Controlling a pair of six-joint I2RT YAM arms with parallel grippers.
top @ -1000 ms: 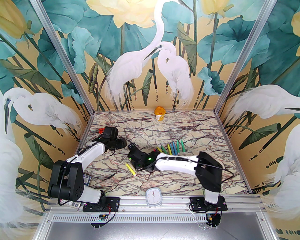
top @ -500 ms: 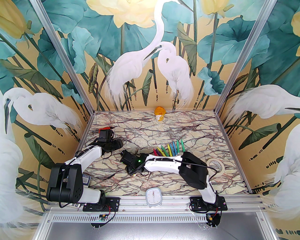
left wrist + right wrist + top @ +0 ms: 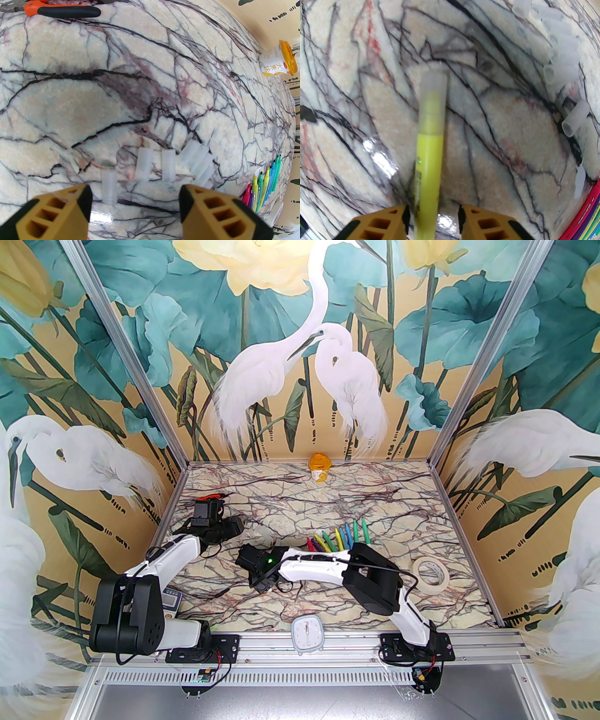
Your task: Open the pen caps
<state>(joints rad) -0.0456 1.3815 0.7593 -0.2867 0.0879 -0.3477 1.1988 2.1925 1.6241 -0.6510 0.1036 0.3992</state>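
Observation:
A yellow pen [image 3: 429, 150] lies on the marble table, its clear pen cap [image 3: 434, 85] still on the far tip. My right gripper [image 3: 433, 211] is low over the pen's near end, open, one finger on each side and a gap still showing on the right. Several loose pen caps [image 3: 143, 166] lie just ahead of my left gripper [image 3: 136, 196], which is open and holds nothing. More loose caps [image 3: 557, 46] sit at the upper right of the right wrist view. The other pens [image 3: 338, 538] lie in a fanned row right of centre. Seen from above, the right gripper [image 3: 258, 576] covers the yellow pen.
Orange-handled pliers [image 3: 213, 497] lie behind the left gripper [image 3: 207, 514]. A cup with an orange lid [image 3: 320, 467] stands at the back wall. A tape roll [image 3: 431, 573] lies at the right, a small timer [image 3: 306, 628] at the front edge, a grey device [image 3: 171, 600] by the left arm.
The right arm has swung left and dropped over the yellow pen, its jaws narrowing; the tape roll is now uncovered. The left gripper has drifted slightly left and toward the front.

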